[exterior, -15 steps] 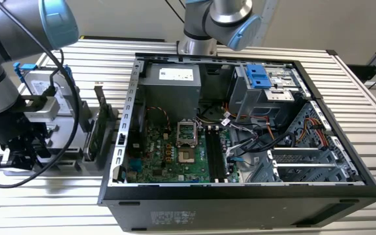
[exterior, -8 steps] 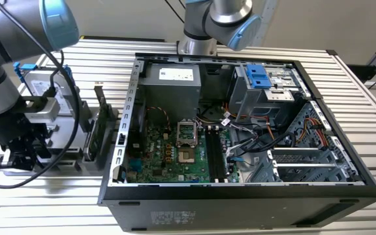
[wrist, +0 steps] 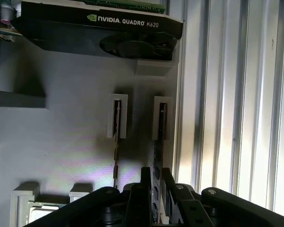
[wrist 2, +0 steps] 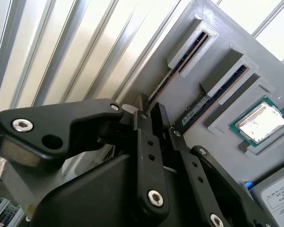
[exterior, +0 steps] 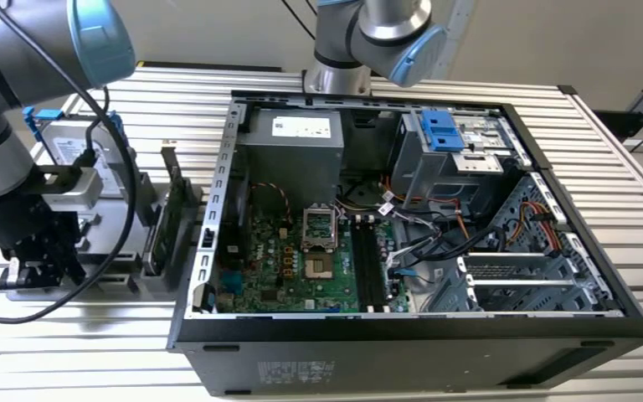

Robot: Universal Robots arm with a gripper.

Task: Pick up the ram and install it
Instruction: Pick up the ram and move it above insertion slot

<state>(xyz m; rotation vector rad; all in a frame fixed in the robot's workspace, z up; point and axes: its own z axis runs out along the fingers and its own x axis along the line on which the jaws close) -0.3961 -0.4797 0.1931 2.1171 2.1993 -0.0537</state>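
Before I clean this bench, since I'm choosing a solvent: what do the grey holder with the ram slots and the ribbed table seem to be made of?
The grey holder: probably printed plastic, matte, with fine layer lines on its raised lips. The ribbed table: likely bare aluminium, semi-glossy, its slats throwing bright glare.

The gripper [wrist 2: 149, 106] is black with silver screws. The holder [wrist: 61, 142] is plain grey, and the table [exterior: 623, 151] is ribbed silver. The motherboard [exterior: 288, 268] is green inside a black case [exterior: 411, 352].
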